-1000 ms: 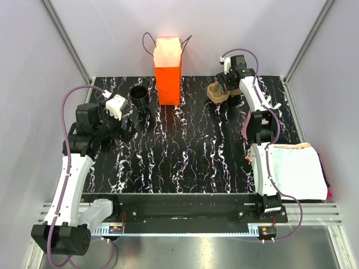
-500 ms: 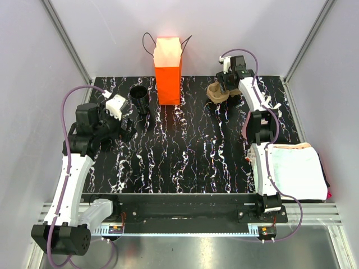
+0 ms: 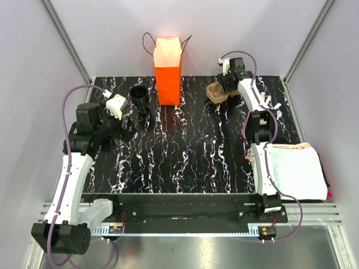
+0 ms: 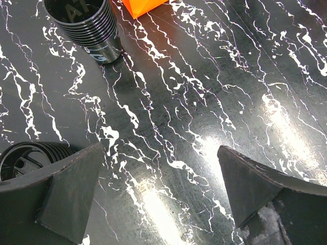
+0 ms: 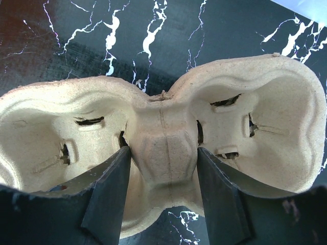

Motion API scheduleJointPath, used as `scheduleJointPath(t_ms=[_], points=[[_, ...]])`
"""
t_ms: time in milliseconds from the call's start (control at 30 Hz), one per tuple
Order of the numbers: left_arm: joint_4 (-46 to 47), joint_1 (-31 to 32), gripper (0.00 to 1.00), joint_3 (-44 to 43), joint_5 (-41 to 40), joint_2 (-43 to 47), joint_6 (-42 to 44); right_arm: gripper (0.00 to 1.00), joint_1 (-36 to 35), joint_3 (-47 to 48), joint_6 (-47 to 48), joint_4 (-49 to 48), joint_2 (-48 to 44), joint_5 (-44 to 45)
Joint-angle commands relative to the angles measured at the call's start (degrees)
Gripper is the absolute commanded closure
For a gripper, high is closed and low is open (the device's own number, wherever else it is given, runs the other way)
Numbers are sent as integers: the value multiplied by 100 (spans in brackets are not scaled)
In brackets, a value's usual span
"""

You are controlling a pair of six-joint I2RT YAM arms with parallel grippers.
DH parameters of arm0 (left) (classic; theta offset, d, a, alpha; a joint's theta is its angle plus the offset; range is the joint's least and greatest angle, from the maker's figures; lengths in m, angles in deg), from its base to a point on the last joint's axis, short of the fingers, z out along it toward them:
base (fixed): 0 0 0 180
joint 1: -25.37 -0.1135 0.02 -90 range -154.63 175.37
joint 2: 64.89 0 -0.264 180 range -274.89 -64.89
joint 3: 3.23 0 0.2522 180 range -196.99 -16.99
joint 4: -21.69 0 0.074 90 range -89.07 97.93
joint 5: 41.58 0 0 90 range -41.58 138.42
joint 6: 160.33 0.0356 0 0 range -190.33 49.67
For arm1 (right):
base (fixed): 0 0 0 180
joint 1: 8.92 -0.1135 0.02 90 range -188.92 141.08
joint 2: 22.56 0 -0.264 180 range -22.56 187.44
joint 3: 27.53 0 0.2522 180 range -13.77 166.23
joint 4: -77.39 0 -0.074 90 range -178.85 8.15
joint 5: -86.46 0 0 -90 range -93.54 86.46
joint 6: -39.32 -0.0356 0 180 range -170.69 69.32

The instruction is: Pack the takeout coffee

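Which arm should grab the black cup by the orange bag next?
Left. The left claw is open, empty and close to the black cup. The right claw is across the table, closed on the middle of the brown tray.

Ribbed black disposable cup (image 4: pixel 88 26): pale letters, approx. "AT", at top, cropped; white mark near base, illegible.

Plain pale grey walls (image 3: pixel 33 67) enclose a black worktop (image 3: pixel 185 157) veined with white. Light glints off its glossy surface.
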Motion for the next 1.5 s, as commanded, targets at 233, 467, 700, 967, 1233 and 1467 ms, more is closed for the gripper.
scheduleJointPath(t_ms=[233,467,700,967,1233,1467], points=[[327,-11,1,35,157,-26,-17,45,32,270,-104,-335,-312,-44],[335,-11,1,18,166,-35,-34,47,40,261,-113,-397,-418,-27],[326,-11,1,27,166,-35,-43,51,40,234,-148,-484,-523,70],[326,-20,1,27,174,-26,-34,51,40,129,-157,-564,-611,193],[326,-11,1,44,166,-9,-34,38,40,59,-139,-652,-664,228],[327,-11,1,44,165,0,-34,38,40,59,-130,-643,-611,202]])
